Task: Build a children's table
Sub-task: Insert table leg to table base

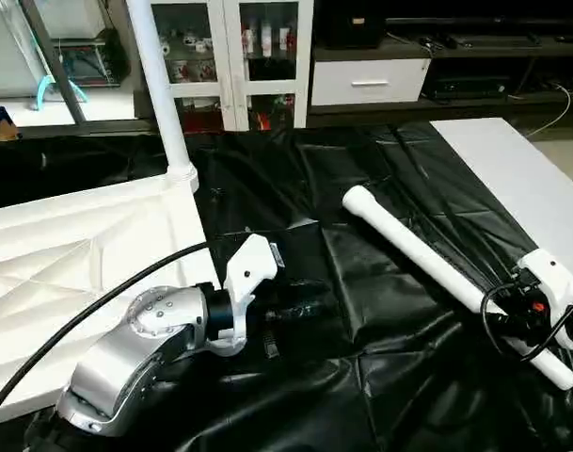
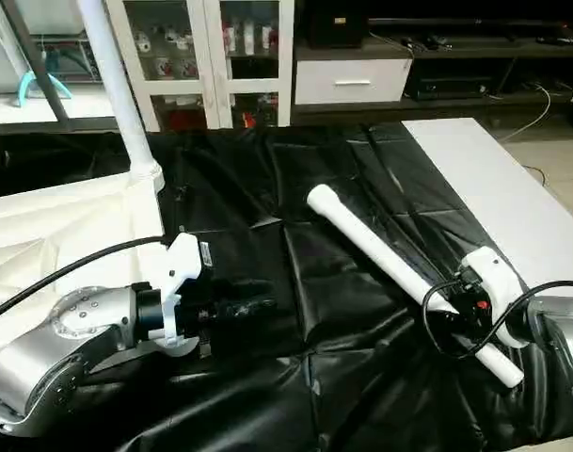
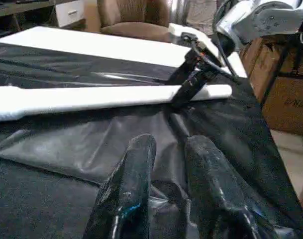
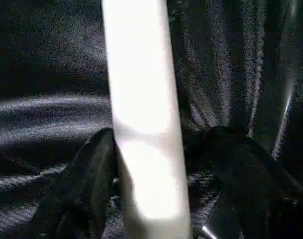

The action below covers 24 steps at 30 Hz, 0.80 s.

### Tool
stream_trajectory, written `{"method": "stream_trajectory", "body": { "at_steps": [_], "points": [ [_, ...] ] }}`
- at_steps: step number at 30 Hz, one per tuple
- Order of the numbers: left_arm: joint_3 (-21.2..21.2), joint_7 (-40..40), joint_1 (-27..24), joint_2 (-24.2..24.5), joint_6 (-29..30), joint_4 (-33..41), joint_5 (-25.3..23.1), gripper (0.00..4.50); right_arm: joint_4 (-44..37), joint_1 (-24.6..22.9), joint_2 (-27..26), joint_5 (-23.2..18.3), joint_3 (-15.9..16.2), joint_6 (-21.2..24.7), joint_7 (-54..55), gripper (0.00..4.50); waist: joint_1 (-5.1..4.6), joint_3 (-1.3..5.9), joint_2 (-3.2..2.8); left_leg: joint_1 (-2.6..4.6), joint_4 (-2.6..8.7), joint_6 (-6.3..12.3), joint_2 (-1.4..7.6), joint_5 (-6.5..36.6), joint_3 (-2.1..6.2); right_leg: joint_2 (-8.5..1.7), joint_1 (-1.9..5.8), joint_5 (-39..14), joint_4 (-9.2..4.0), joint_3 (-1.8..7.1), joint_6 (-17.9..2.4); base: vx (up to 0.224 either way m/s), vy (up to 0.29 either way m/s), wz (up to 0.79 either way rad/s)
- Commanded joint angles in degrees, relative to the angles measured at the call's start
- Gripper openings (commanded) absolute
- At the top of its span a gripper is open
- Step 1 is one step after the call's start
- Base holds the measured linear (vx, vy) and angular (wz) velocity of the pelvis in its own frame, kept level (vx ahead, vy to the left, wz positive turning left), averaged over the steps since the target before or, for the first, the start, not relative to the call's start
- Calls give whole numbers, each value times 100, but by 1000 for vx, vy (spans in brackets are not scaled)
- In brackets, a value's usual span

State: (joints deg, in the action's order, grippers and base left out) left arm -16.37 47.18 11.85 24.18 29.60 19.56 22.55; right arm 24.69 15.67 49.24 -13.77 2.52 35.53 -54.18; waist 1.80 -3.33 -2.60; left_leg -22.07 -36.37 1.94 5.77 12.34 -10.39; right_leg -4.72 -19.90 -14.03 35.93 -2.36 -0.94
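The children's table top [image 1: 60, 254] lies upside down at the left, its ribbed underside up. One white leg [image 1: 159, 85] stands upright in its far corner socket. A second leg [image 1: 418, 250] lies loose on the black sheet at the right. My right gripper [image 1: 490, 303] grips this leg near its thin end, with a black finger [image 4: 86, 174] pressed against each side of the tube [image 4: 141, 74]. My left gripper [image 1: 310, 306] hovers low over the sheet beside the table top. Its fingers [image 3: 136, 169] stand slightly apart with nothing between them.
A crinkled black sheet [image 1: 361, 377] covers the work area. A white flat board [image 1: 521, 179] lies at the far right. A white glass-door cabinet [image 1: 239, 56] and a low shelf stand behind. Cardboard boxes [image 3: 285, 94] sit beyond my right arm.
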Motion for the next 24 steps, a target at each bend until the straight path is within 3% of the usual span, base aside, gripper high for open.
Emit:
{"method": "stream_trajectory", "body": {
  "at_steps": [1, 7, 12, 16, 20, 21, 24],
  "points": [
    [29, -18, 73, -4, -63, -34, -92, 129, -88, -49, 64, -12, -53, 46, -48, 277, -10, 253, 84, 130, 608, -89, 753, 1818, 375, -563, 61, -1005, -517, 329, -1401, 0, 0, 0],
    [104, -58, 121, -54, -219, -141, -102, 129, -379, -168, 102, -153, -309, 54, -58, 221, 2, 282, 89, 103, 575, 276, 753, 1214, 349, -561, 118, -441, -476, 310, -1562, 0, 0, 0],
    [219, -161, 165, -123, -172, -200, -29, 129, -767, -339, 127, -279, -523, 163, -49, 177, 3, 278, 88, 99, 569, 433, 757, 1065, 347, -549, 127, -413, -474, 289, -1600, 0, 0, 0],
    [273, -227, 200, -177, -126, -245, 1, 129, -1032, -460, 146, -342, -666, 252, -40, 152, 1, 274, 75, 111, 574, 400, 764, 1154, 354, -546, 121, -589, -485, 288, -1572, 0, 0, 0],
    [462, -399, 321, -381, -86, -361, 138, 129, -1498, -506, 48, -688, -1078, 366, 28, 142, -12, 267, 64, 127, 587, 302, 770, 1279, 358, -549, 119, -724, -502, 300, -1527, 0, 0, 0],
    [587, -607, 414, -541, 41, -426, 228, 129, -1658, -478, -32, -828, -1191, 313, 11, 141, -4, 272, 39, 132, 586, 280, 774, 1264, 360, -551, 117, -700, -496, 300, -1515, 0, 0, 0],
    [929, -1269, 697, -1019, 536, -660, 482, 129, -2129, -433, -272, -1199, -1401, 179, -81, 141, -2, 285, 57, 126, 552, 276, 758, 1168, 354, -577, 131, -548, -484, 300, -1592, 0, 0, 0]
  ]
}}
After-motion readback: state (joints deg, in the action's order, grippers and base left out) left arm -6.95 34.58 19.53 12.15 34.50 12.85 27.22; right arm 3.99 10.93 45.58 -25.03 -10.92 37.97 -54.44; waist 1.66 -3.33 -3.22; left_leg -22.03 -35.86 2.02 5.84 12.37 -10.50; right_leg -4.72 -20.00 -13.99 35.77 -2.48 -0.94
